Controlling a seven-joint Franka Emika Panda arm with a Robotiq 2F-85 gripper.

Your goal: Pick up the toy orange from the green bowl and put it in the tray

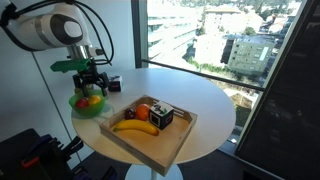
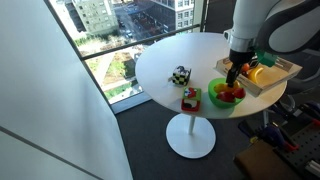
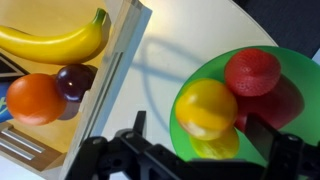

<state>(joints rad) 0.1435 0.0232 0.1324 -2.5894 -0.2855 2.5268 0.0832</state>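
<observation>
Table [image 1: 215, 100]: round, white; tray [image 3: 125, 60]: low rim to clear, at 9 o'clock of bowl [image 3: 305, 80], part filled; bowl: green, crowded; gripper [image 3: 200, 150]: jaws wide, empty, over bowl; orange [image 3: 205, 107]: in bowl, 9 o'clock side; probably light, stiff, slick; grip across middle; red fruit [image 3: 252, 72] close at 1 o'clock.

Arm [image 1: 50, 28] bent over, tool [image 3: 200, 128] pointing down (jaws wide open)

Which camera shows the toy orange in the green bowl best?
The wrist view: the toy orange sits large and sharp in the green bowl beside a red fruit. In both exterior views it is tiny, barely separable from the bowl's other fruit.
</observation>
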